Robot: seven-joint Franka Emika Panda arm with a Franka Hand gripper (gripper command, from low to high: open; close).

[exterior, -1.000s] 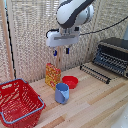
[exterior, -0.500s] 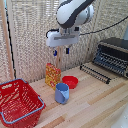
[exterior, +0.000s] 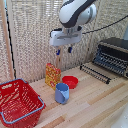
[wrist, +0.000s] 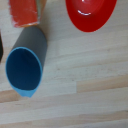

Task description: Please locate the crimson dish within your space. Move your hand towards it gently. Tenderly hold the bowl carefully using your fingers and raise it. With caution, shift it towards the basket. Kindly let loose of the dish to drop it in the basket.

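**Claw high above the red bowl, holding nothing**

The claw [exterior: 63, 50] hangs in the air well above the wooden worktop [exterior: 95, 102], its two blue-tipped fingers [exterior: 69, 49] parted with only air between them — released, gripping nothing.

The crimson dish [exterior: 70, 81] sits upright on the worktop, below the claw and well apart from it. In the wrist view the dish [wrist: 90, 13] shows a plain, glossy red hollow, cut off by the picture's edge.

Taking the dish as the landmark:
- The blue mug [exterior: 62, 93] stands just beside it, on the side nearer the exterior camera; from the wrist its open mouth [wrist: 23, 70] is seen tilted by the angle.
- An orange-and-yellow packet [exterior: 52, 75] stands upright close to the dish, toward the exterior view's left.
- The basket [exterior: 18, 102] — red mesh, blue rim — rests well apart from the dish, farther to the exterior view's left.
- A dark toaster oven [exterior: 112, 55] sits well off to the exterior view's right, a black wire rack [exterior: 95, 72] between it and the dish.
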